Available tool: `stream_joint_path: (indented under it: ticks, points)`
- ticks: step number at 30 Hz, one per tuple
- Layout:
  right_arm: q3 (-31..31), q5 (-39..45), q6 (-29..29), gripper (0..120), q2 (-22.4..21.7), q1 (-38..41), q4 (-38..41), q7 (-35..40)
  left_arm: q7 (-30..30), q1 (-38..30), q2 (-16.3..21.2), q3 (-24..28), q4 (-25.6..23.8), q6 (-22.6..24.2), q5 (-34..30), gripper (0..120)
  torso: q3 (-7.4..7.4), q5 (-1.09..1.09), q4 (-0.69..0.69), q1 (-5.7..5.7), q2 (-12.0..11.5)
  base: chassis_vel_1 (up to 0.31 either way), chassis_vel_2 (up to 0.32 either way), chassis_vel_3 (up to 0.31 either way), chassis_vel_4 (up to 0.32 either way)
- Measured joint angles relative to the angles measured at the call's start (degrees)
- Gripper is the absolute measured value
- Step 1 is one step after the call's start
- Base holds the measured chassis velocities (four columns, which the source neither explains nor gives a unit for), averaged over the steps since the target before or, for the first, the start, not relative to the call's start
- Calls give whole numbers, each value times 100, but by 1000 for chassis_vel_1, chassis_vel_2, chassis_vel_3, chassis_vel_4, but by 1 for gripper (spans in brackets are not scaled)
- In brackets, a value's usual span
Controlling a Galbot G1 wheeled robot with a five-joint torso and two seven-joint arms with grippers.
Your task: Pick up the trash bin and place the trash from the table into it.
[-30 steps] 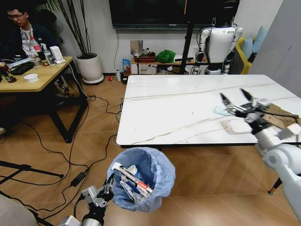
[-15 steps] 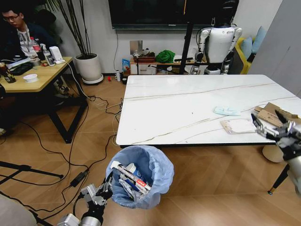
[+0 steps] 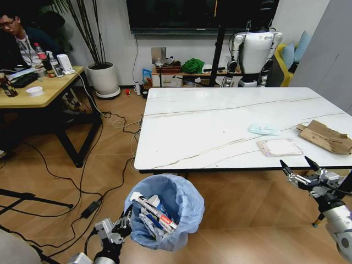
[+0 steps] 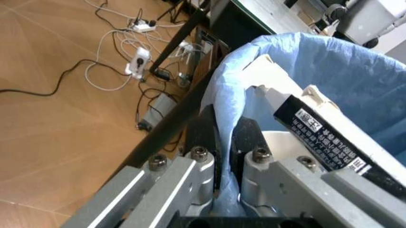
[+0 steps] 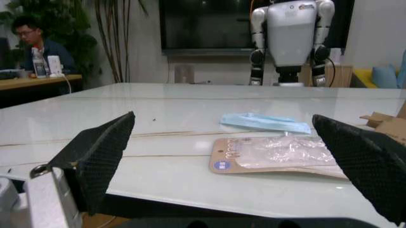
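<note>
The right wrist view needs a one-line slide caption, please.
Open right gripper level with the table edge, facing a face mask and clear plastic packet.

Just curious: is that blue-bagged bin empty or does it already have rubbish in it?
Partly filled: the trash bin already holds several wrappers and packets inside its blue bag.

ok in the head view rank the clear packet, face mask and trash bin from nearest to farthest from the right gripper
Right gripper has open jaws just off the table's near edge.
1. Clear packet, on the table near that edge.
2. Face mask, farther in on the table.
3. Trash bin, on the robot's left side.
</note>
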Motion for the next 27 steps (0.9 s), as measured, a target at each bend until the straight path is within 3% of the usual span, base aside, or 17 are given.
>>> stream_joint_path:
  ticks: [27]
  points:
    - [80,2,74,100,40,-43,-57,-79,1,-43,-44,86,66,-4,24,1,0,1,-1,0,-1,-6,-6,5,6]
